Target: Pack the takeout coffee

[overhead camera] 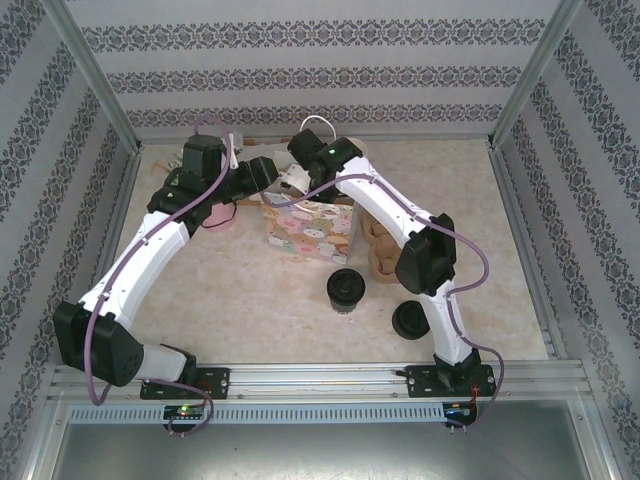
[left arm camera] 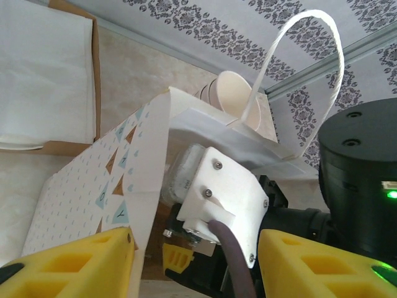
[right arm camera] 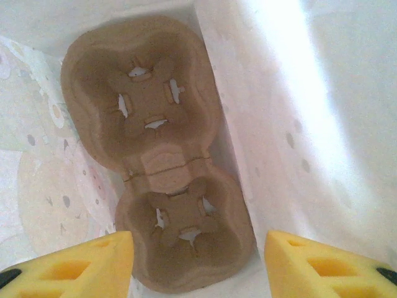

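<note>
The takeout coffee, a cream paper cup under a round black plastic lid, stands upright on the table. It sits slightly right of centre, nearer the near edge. From above, the lid hides most of the cup.

A robotics lab test cell is shown, dressed like a home: a beige stone-patterned bench is boxed in by aluminium profiles and panels of striped damask wallpaper, and a white left arm and right arm are bolted to a metal rail.
</note>
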Controlling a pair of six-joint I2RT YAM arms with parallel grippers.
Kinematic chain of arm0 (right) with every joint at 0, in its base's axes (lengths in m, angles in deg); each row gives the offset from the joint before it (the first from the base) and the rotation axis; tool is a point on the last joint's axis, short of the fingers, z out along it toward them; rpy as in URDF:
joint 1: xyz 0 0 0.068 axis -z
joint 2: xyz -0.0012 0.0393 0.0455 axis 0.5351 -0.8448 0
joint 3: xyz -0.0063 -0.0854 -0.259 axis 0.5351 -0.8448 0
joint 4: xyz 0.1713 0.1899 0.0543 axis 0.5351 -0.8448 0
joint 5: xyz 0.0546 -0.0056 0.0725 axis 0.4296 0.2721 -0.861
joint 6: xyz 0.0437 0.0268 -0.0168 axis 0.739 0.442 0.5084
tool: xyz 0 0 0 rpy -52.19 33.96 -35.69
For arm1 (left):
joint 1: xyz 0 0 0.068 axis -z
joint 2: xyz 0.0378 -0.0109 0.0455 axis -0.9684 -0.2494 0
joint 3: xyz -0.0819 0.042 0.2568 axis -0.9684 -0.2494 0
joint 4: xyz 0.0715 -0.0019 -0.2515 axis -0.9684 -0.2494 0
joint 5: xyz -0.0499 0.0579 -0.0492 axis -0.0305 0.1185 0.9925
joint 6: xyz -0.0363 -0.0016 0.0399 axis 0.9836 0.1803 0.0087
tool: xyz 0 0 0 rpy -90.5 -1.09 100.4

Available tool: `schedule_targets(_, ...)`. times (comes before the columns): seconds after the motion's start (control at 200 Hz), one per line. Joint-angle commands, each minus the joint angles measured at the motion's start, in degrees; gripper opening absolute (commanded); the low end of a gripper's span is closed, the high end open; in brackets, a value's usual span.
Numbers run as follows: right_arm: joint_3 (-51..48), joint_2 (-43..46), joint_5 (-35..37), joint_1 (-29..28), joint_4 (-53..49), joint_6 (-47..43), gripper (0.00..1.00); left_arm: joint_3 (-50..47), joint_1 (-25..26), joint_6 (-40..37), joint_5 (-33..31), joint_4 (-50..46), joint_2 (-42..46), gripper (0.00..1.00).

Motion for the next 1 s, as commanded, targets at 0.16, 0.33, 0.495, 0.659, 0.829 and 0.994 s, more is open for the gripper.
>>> schedule_targets(0.16,1.15,3.57,-0.45,-0.67,-0.94,-3.11,0.53,2.18,0.44,-4.91,-3.27,-5.11,1.79,0.57)
schedule_targets(0.33,2.08,1.77,-2.11,0.34,-2.59,-2.65,0.52,2.51,0.49,-5.77,-3.25,-5.88,1.64,0.57)
schedule_targets(0.495,0.70,3.56,-4.06,0.56,-0.54,-3.78,0.53,4.34,0.42,-7.25,-3.66,-8.48,0.76,0.57)
schedule_targets(0.659,-0.31,3.87,-3.57,1.02,-0.77,-4.83,0.54,4.78,0.47,-8.11,-3.89,-9.44,0.58,0.58)
schedule_targets(0.829,-1.52,4.75,-3.82,1.43,-0.58,-5.23,0.55,5.71,0.43,-8.92,-4.23,-10.89,0.10,0.60)
schedule_targets(0.994,-3.26,6.08,-3.71,1.38,0.50,-5.58,0.57,6.48,0.46,-9.71,-4.65,-12.18,-0.35,0.60)
